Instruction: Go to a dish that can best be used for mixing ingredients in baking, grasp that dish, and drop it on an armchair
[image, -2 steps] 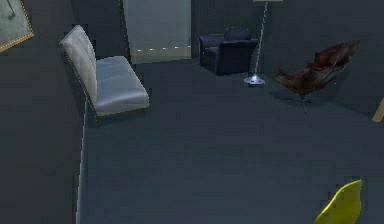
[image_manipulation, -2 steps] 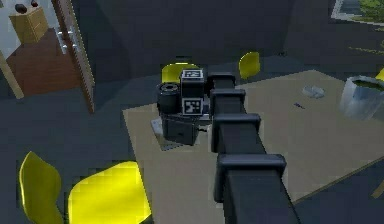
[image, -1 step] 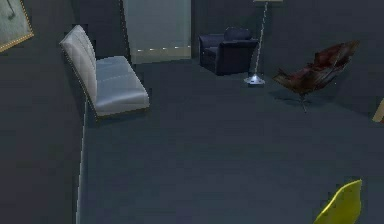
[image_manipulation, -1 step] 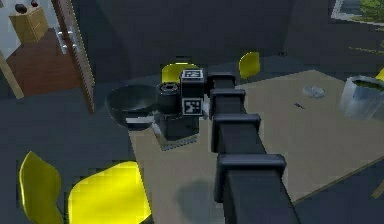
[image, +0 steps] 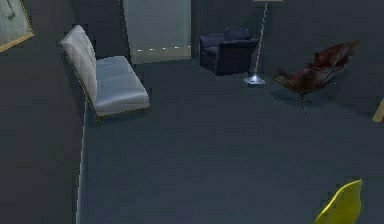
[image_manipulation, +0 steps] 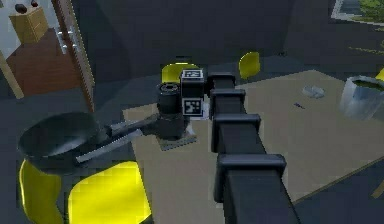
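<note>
Pan (image_manipulation: 52, 150) hangs dark and round at the lower left of the arm side view, at the far end of my gripper (image_manipulation: 100, 138). It sits off the edge of the table (image_manipulation: 300, 120) and above 2 yellow chairs (image_manipulation: 105, 195), so I read it as the gripper holding the pan. As I judge it, the step in hand is the carry.

In the forward view the dark armchair (image: 228, 50) sits at upper centre against the far wall, with a floor lamp (image: 262, 40) just to its right. A pale sofa (image: 108, 82) is at left and a reddish lounge chair (image: 315, 72) at right.

I'd drive up the open floor between the sofa and the lounge chair, then turn the base so the arm side faces the seat. The pan must not sweep the lamp pole on that turn. I'd let go only once the pan is over the cushion.
</note>
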